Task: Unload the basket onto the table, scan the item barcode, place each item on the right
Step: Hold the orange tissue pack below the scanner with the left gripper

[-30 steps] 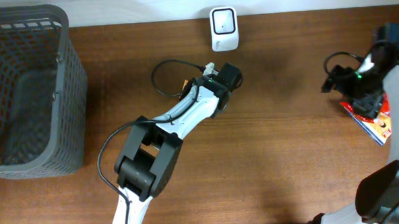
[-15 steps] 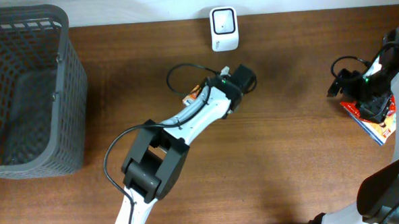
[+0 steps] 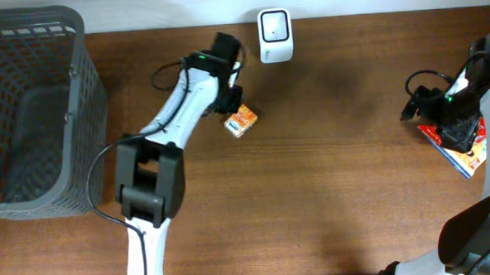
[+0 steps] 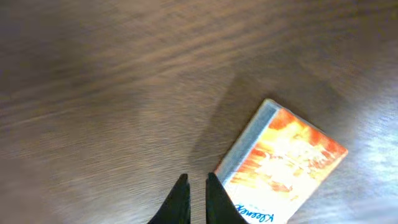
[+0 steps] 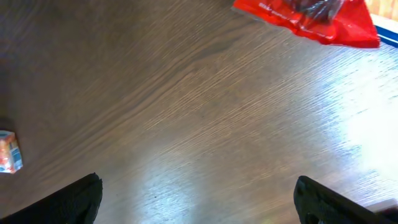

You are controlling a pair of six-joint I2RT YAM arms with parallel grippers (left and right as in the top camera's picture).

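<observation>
Kleenex pack [image 4: 283,165], near middle of table; probably light, soft, slick; pinch across long edges; left gripper [image 4: 194,186] closed, empty; right gripper [image 5: 199,190] spread wide.

Orange box [image 4: 283,163], grey mesh basket [image 3: 28,105], brown wood-grain table [image 3: 355,191].

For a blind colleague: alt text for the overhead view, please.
A shut left gripper is close beside a small orange box on a wooden table, near a white scanner. A grey basket stands far left; the open right gripper hangs over a red packet at the right edge.
</observation>
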